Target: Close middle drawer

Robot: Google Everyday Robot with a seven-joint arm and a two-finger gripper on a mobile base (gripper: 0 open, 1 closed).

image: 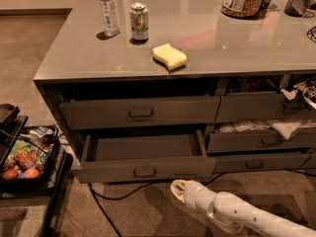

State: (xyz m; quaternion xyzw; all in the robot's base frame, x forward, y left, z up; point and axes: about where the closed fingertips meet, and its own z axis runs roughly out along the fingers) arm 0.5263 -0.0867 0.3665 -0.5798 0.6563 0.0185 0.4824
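Drawer: middle drawer is pulled well out under the top drawer. Its box looks empty, and the pull is centred on the front.
Gripper: gripper sits low near the floor, just below the right part of the front, apart from it. It's closed.
Progress: no contact with the front, but the push has begun.
Risk 1: the tip is below the front's bottom edge. A forward push from this height could slide under the drawer instead of landing on the face.
Risk 2: contact near the right end would be off-centre. The box may rack on its slides, bind, and stop part-way.
Risk 3: the narrower drawers to the right stand ajar with stuff poking out, and the forearm could clip them on the way in.
Risk 4: cable runs on the floor below the drawer and could snag on a low sweep.
Fix, my call: raise the tip to pull height, shift left toward centre, then push straight in.
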